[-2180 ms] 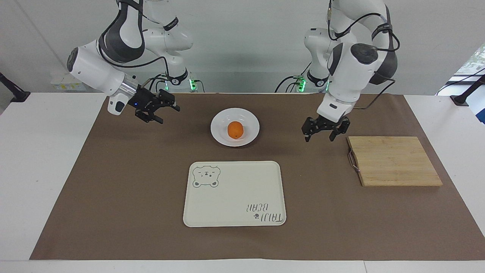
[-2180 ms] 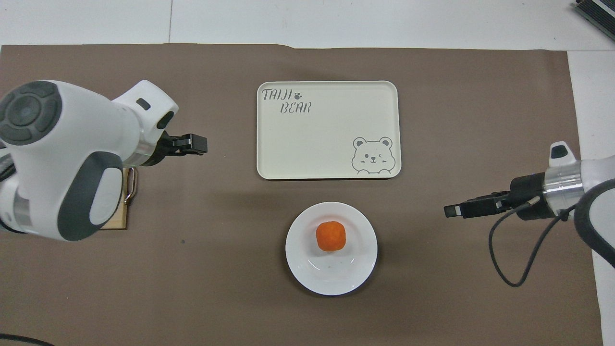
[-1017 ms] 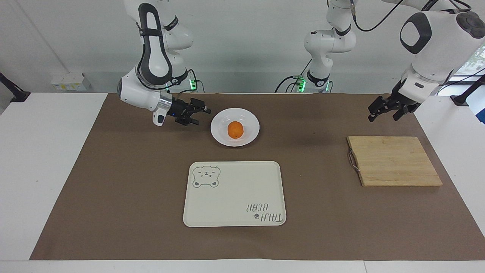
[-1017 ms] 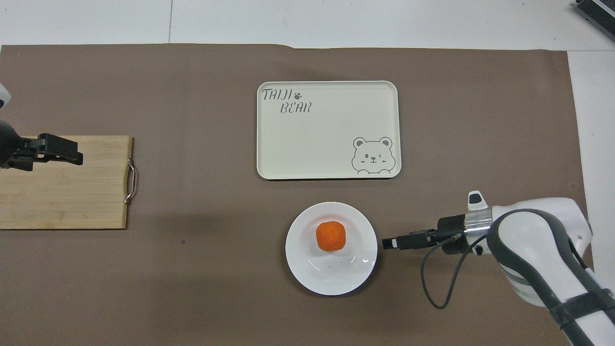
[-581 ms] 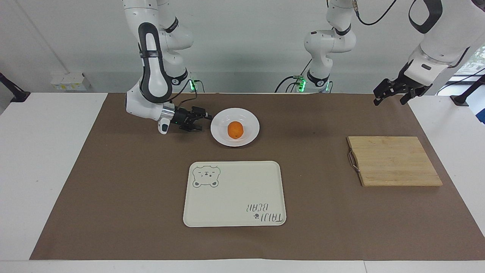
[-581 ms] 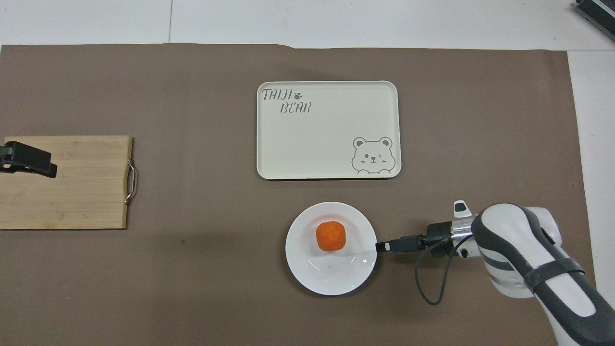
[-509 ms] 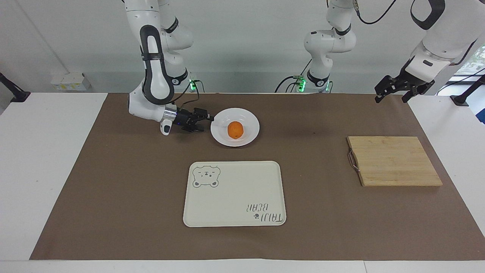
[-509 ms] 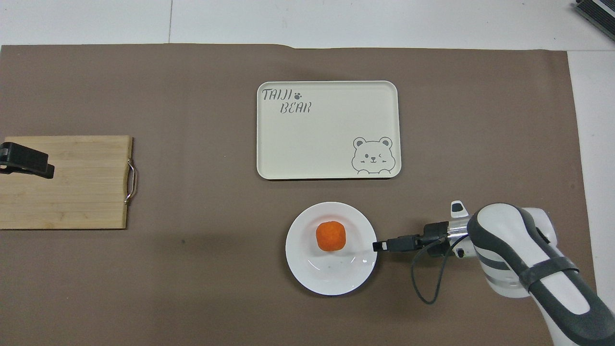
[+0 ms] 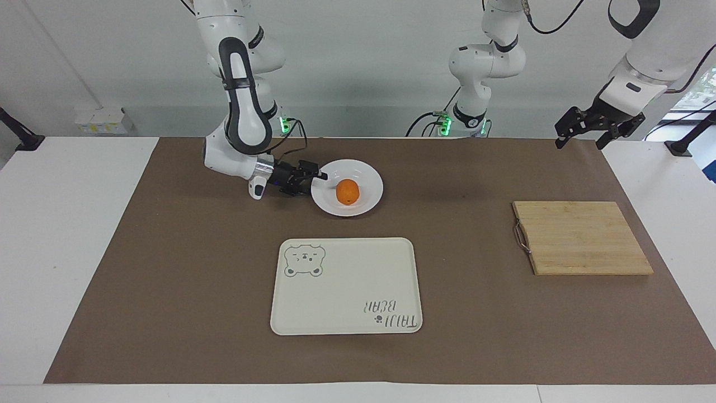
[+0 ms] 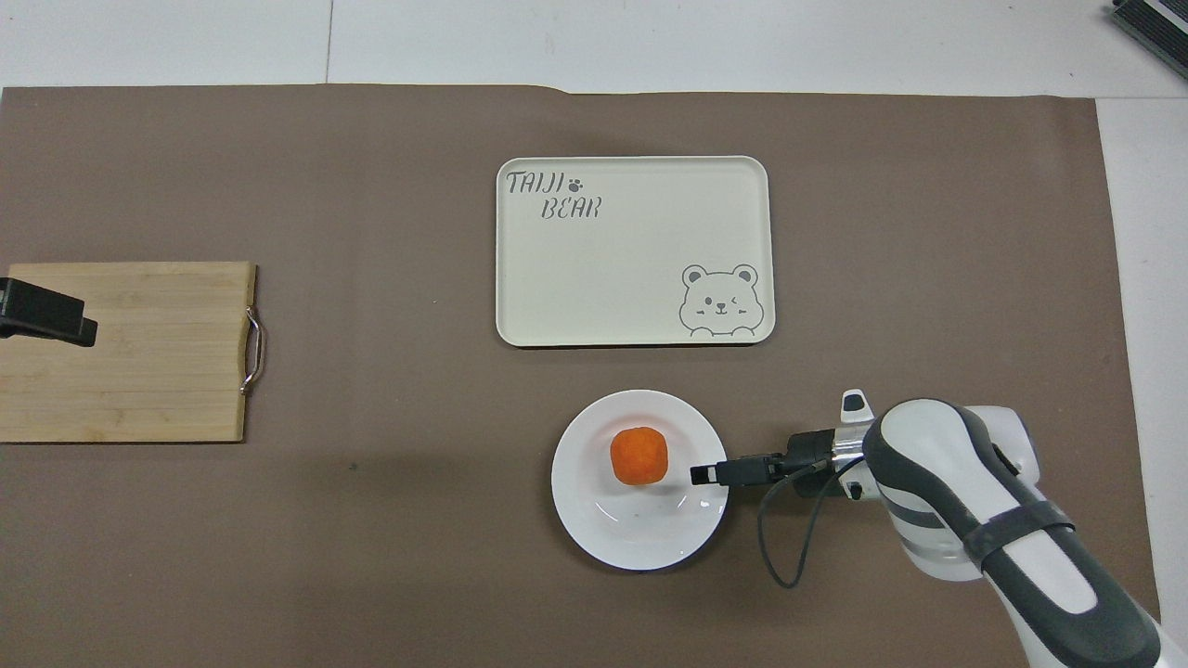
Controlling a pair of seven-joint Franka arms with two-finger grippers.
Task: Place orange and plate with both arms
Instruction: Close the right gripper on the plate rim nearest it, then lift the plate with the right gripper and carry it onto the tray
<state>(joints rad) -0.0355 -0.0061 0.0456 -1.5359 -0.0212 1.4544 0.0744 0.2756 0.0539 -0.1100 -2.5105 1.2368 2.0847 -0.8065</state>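
Orange (image 9: 347, 192) on the plate (image 9: 366, 174), my right end effector (image 9: 314, 180) at the plate's rim.

Plate and orange sit on the brown mat (image 9: 168, 268) of the worktop (image 9: 61, 235), nearer to my bases than the tray (image 9: 347, 285), which lies just beside the plate. My right end effector lies low and nearly level, its tips reaching over the rim on the side toward my right arm's end; its fingers are spread, not pinching the rim. It is apart from the orange. My left end effector (image 9: 599, 124) hangs high with fingers spread; from overhead it shows over the board (image 9: 582, 238), which lies toward my left arm's end, well apart from the plate.
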